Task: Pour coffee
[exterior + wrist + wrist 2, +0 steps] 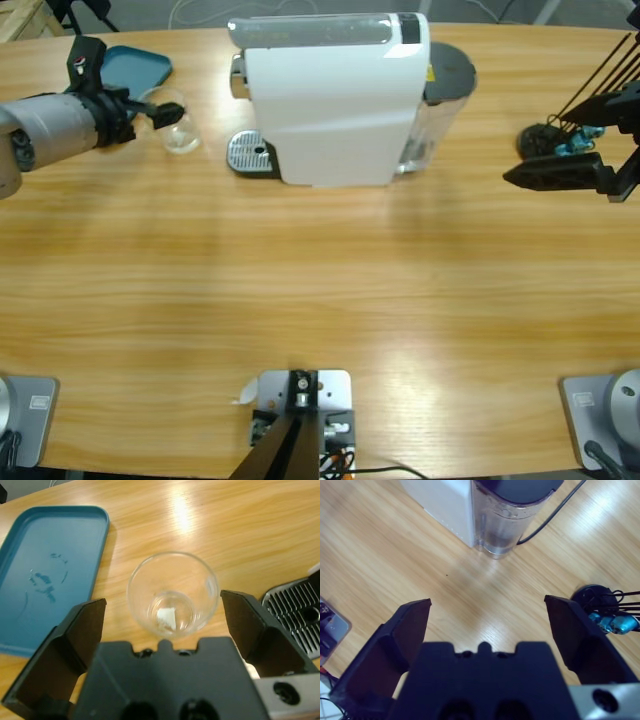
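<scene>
Standing upright on the long wooden table (pixel 320 300), the clear glass tumbler (pixel 172 595) sits between the wide-open jaws of the left gripper (pixel 162 625), untouched by either. Coffee is hard to confirm; only a pale patch shows at the tumbler's base. A teal plastic tray (pixel 47 575) lies beside it. The white coffee machine (pixel 335 95) stands nearby. The right gripper (pixel 487 625) is wide open, empty, above bare table.
</scene>
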